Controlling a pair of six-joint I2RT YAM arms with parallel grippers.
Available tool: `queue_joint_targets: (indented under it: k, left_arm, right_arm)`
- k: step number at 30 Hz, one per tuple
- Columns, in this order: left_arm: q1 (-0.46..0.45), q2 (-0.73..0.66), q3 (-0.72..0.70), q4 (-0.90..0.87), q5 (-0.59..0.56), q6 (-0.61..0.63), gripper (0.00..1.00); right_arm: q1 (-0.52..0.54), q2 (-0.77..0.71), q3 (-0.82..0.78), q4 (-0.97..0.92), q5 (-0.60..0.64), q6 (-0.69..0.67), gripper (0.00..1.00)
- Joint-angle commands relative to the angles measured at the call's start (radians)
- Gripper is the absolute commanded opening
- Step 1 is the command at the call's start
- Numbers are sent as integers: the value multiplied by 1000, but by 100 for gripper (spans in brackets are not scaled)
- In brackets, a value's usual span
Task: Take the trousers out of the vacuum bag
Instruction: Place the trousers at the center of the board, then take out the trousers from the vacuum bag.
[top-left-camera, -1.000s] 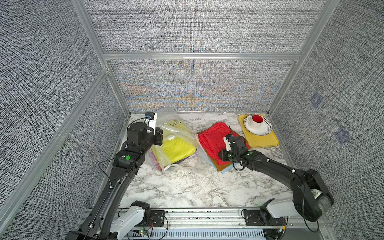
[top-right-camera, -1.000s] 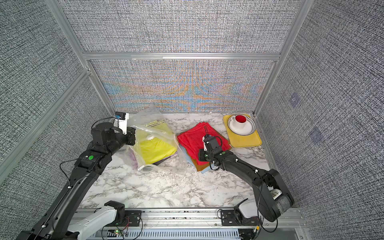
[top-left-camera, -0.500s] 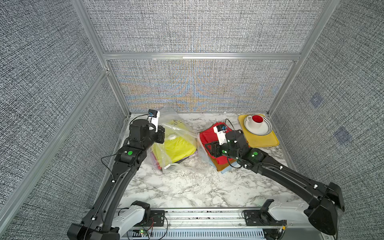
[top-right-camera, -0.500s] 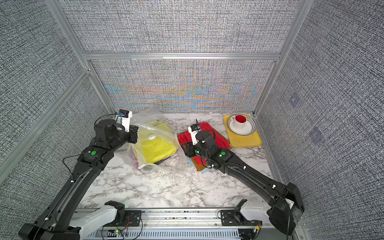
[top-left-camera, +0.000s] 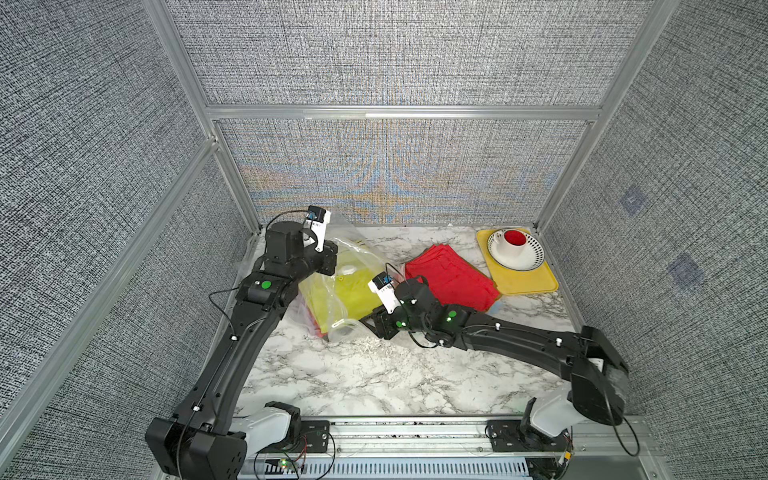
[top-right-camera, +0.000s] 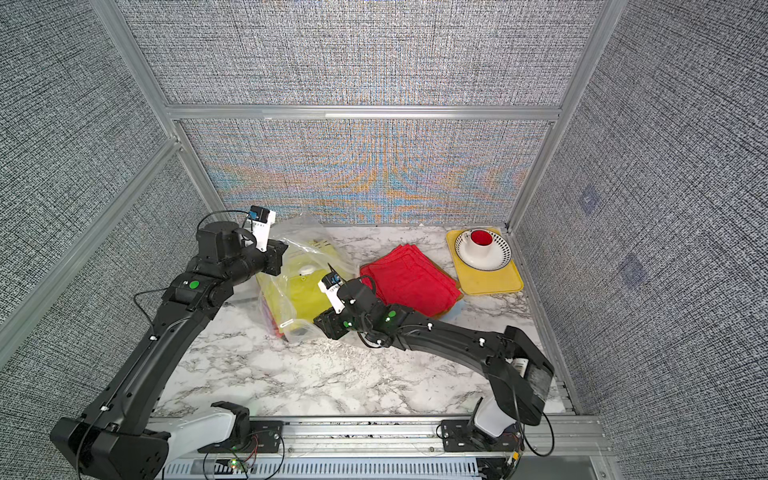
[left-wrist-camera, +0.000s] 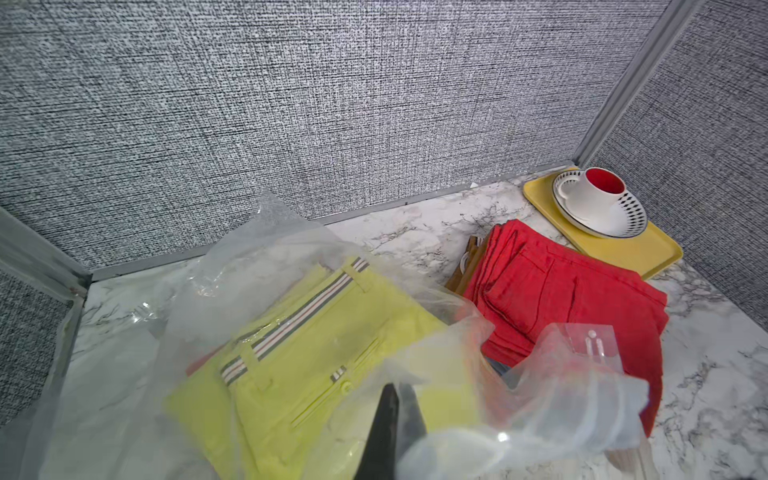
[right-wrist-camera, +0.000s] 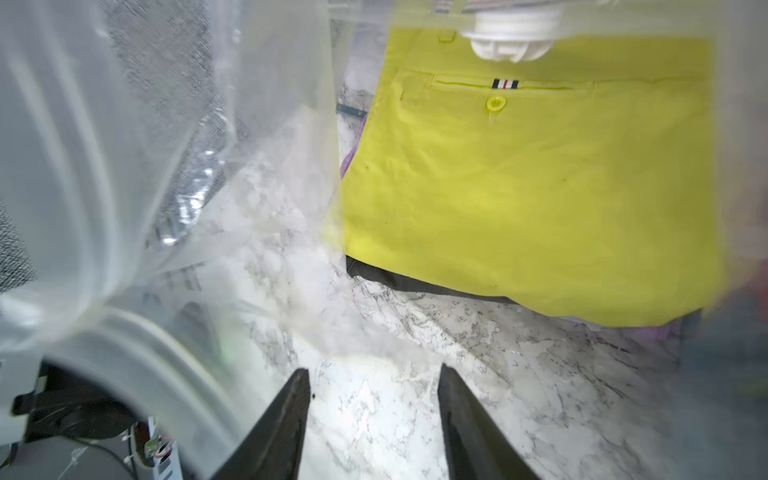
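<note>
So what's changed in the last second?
The right gripper left the red trousers and swung over to the mouth of the vacuum bag, jaws open toward the yellow trousers inside. The left gripper still pinches the bag's plastic; red trousers and tray unmoved.

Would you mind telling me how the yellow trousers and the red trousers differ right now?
The yellow trousers lie inside the vacuum bag; the red trousers lie outside it, uncovered. The yellow pair shows a striped waistband; the red pair looks plain. Both are folded flat atop other garments.
</note>
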Motion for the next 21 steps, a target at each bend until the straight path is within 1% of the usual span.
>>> queue_joint_targets:
  k: [1,4,7,10,12,14,21]
  left_arm:
    - [-1,-5,2,48,106,30,0]
    - [-5,-14,-10,48,134,40,0]
    - [-7,-18,-15,45,145,50,0]
    - [-10,-19,-15,40,151,56,0]
    - [-14,-23,-18,39,158,62,0]
    - [-18,-26,-21,39,166,69,0]
    - [-29,-8,-14,39,189,82,0]
  right_arm:
    - [-8,61,34,48,19,50,53]
    - [-18,118,74,56,18,76,53]
    - [-25,186,125,56,-8,96,54]
    - [-41,243,158,52,-39,147,56]
    - [-61,265,146,85,-95,201,56]
    - [-73,264,120,123,-123,242,57]
    - [-86,271,82,146,-143,289,62]
